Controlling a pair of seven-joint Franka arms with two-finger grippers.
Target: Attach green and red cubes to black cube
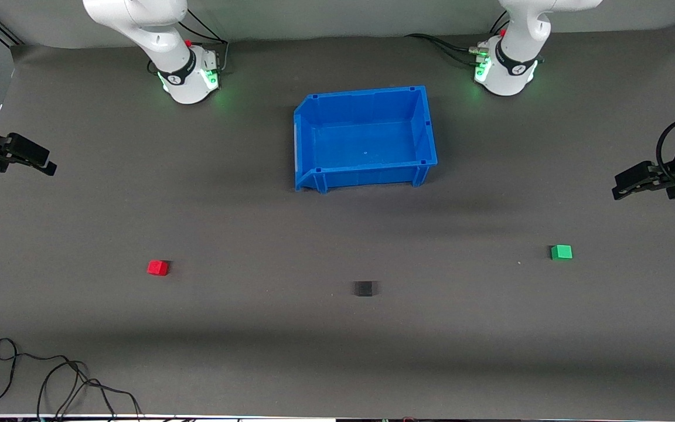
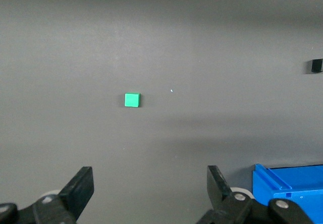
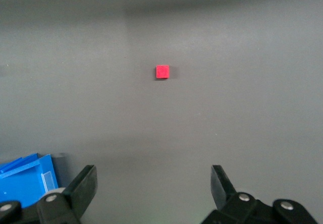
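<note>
The red cube (image 1: 158, 268) lies on the grey mat toward the right arm's end. The green cube (image 1: 561, 252) lies toward the left arm's end. The black cube (image 1: 364, 288) lies between them, slightly nearer the front camera. My left gripper (image 1: 623, 184) hangs open and empty in the air at the left arm's end of the table; its wrist view (image 2: 150, 186) shows the green cube (image 2: 132, 100) and the black cube (image 2: 316, 65). My right gripper (image 1: 43, 163) hangs open and empty at the right arm's end; its wrist view (image 3: 154, 183) shows the red cube (image 3: 162, 71).
An empty blue bin (image 1: 425, 126) stands mid-table, farther from the front camera than the cubes; corners of it show in the left wrist view (image 2: 290, 183) and the right wrist view (image 3: 25, 181). Loose black cables (image 1: 50, 375) lie at the table's front edge toward the right arm's end.
</note>
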